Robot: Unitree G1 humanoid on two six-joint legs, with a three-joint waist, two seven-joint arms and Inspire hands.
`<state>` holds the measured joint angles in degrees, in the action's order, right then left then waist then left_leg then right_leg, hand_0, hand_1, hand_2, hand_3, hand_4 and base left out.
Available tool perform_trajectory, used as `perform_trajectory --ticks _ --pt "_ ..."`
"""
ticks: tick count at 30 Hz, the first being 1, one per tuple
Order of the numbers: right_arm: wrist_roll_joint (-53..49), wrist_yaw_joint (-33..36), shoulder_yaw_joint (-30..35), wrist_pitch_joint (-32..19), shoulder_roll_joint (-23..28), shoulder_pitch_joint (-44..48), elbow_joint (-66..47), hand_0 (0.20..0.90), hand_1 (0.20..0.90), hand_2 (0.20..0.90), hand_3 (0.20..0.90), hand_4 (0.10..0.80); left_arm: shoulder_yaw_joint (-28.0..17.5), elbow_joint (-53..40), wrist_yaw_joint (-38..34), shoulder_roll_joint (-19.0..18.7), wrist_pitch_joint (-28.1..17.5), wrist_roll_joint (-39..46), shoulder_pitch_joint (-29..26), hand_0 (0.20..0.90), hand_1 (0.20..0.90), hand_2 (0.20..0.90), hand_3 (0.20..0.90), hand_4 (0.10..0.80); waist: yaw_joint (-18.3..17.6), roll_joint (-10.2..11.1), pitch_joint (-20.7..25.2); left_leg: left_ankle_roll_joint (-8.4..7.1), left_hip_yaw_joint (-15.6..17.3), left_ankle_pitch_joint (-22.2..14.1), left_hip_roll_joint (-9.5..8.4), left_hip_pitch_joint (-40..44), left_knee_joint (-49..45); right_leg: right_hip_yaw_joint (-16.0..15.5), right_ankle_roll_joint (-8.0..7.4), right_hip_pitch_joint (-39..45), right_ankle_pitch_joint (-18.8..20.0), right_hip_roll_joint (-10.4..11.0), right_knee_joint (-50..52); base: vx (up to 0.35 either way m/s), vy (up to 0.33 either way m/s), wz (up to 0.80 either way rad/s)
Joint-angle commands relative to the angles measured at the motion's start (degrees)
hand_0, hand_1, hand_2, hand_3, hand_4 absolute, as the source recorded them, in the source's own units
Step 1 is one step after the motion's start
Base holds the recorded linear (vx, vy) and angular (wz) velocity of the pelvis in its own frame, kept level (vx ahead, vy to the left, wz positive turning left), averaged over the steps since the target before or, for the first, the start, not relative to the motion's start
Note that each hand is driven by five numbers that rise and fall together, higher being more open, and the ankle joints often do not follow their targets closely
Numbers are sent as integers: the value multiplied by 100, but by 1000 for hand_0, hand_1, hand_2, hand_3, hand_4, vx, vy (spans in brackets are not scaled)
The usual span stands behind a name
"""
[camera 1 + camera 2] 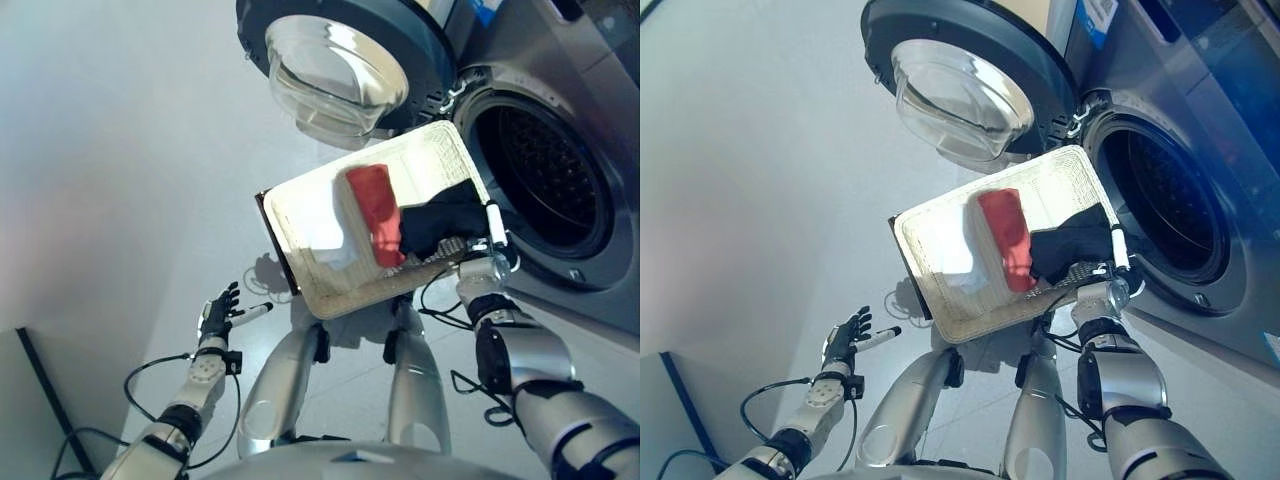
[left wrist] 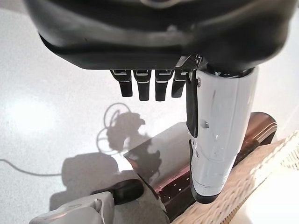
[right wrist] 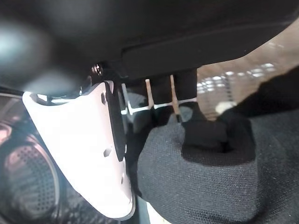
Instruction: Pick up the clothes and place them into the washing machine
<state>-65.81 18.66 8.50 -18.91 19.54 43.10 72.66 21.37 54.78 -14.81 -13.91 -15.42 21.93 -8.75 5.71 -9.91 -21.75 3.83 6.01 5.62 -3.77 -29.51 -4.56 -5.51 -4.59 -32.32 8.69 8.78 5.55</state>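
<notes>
The robot's right hand [image 1: 484, 262] pinches a black garment [image 1: 443, 222] in the wicker basket [image 1: 300, 255] beside the washing machine drum [image 1: 541, 175], still to be lifted across into it; the left hand [image 1: 217, 313] hangs relaxed.

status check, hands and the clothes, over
Right hand on black garment in basket. Left hand open, idle, low. Red garment also in basket. Washer door open, drum unobstructed.
</notes>
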Motion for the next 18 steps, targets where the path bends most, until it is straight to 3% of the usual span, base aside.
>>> perform_trajectory --ticks 1,5,6,9,11,18 --pt "-181 -120 -84 -464 178 -66 -423 200 200 200 200 300 71 292 -83 17 -160 6 246 900 900 900 900 800 64 -70 384 -505 -279 -48 55 -248 -115 -112 12 128 -305 -104 162 0 0 0" --pt "77 -33 -253 -403 217 44 -265 200 200 200 200 300 110 398 -111 13 -133 -30 235 900 900 900 900 800 78 -54 404 -508 -293 -52 48 -251 -110 -103 22 131 -299 -116 166 0 0 0" --pt "503 106 -401 -285 337 104 -124 900 900 900 900 800 93 413 -127 -3 -122 -37 219 900 900 900 900 800 93 -46 402 -508 -292 -50 50 -266 -121 -104 25 122 -293 -110 165 0 0 0" --pt "2388 580 -1277 430 903 664 696 900 900 900 900 800 72 542 -200 -95 -68 -236 144 900 900 900 900 800 175 -27 398 -514 -296 -36 64 -320 -173 -139 47 83 -274 -107 197 -14 -23 1" --pt "3539 847 -1901 730 1023 922 781 900 900 900 900 800 23 550 -290 -135 -78 -321 104 900 900 900 900 800 190 -1 353 -515 -309 -19 71 -353 -224 -159 61 74 -252 -114 223 -15 -43 3" --pt "6118 1271 -3077 1177 1230 1019 352 900 900 900 900 800 -68 324 -322 -249 -256 -474 352 900 900 900 900 800 172 141 278 -500 -329 -18 71 -406 -309 -160 62 48 -215 -136 283 -1 -5 2"
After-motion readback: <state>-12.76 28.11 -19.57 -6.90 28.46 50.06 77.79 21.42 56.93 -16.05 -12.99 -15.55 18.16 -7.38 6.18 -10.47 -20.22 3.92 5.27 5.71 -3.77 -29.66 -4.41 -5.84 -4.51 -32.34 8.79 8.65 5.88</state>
